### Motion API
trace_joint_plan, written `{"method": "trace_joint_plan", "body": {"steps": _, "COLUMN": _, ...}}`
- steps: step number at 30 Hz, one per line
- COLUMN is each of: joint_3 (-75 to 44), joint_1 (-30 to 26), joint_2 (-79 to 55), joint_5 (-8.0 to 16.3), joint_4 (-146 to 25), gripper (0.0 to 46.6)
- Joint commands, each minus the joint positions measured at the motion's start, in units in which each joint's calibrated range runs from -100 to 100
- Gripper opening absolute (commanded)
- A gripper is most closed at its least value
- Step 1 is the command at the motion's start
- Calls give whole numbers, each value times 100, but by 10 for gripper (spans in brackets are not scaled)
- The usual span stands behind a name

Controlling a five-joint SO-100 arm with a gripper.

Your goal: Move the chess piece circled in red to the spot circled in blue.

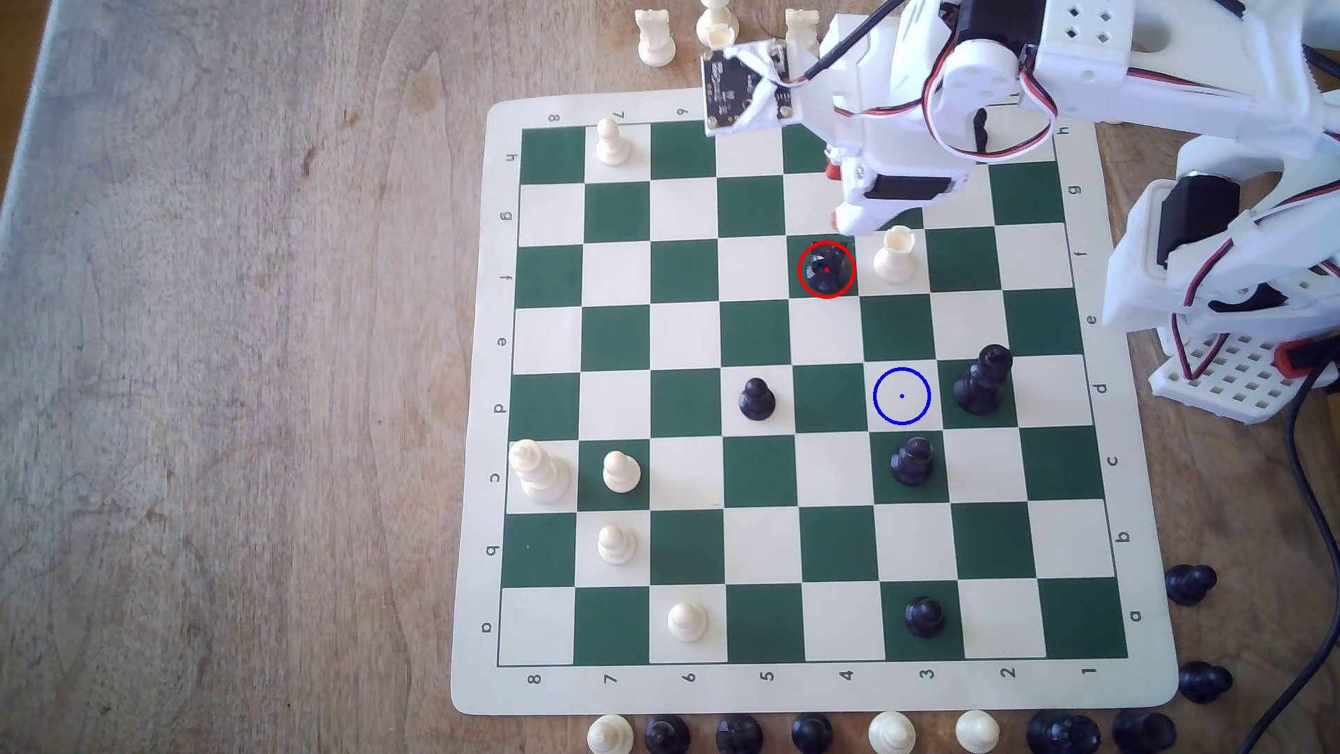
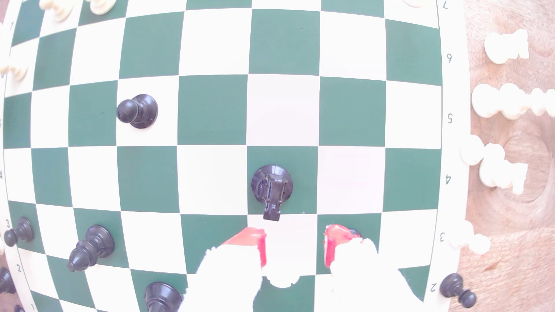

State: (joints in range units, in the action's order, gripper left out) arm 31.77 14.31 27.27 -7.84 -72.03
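Fingers (image 2: 295, 249) w/ red pads (image 2: 260, 246) stand partway apart, holding nothing, just short of the chess piece (image 2: 272, 188). In the exterior view the piece (image 1: 826, 270) stands upright on a red-ringed green square, a white piece (image 1: 895, 254) on the next square to that view's right. The spot (image 1: 901, 396), blue-ringed cream square, lies two rows nearer, beside a tall black piece (image 1: 982, 380). Board (image 1: 478, 406) sits on wood tabletop (image 1: 254, 362).

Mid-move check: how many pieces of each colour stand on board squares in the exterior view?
Black pieces: 5
White pieces: 6
Total: 11, though the arm covers some squares.
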Motion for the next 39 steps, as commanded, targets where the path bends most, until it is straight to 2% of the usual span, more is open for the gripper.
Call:
{"method": "trace_joint_plan", "body": {"steps": 1, "joint_3": -140, "joint_1": -113, "joint_2": -189, "joint_5": 122, "joint_4": 62, "gripper": 113}}
{"method": "trace_joint_plan", "body": {"steps": 15, "joint_3": -58, "joint_1": -277, "joint_2": -1013, "joint_5": 415, "joint_4": 463, "gripper": 117}}
{"method": "trace_joint_plan", "body": {"steps": 39, "joint_3": 341, "joint_1": -121, "joint_2": -1462, "joint_5": 327, "joint_4": 1069, "gripper": 133}}
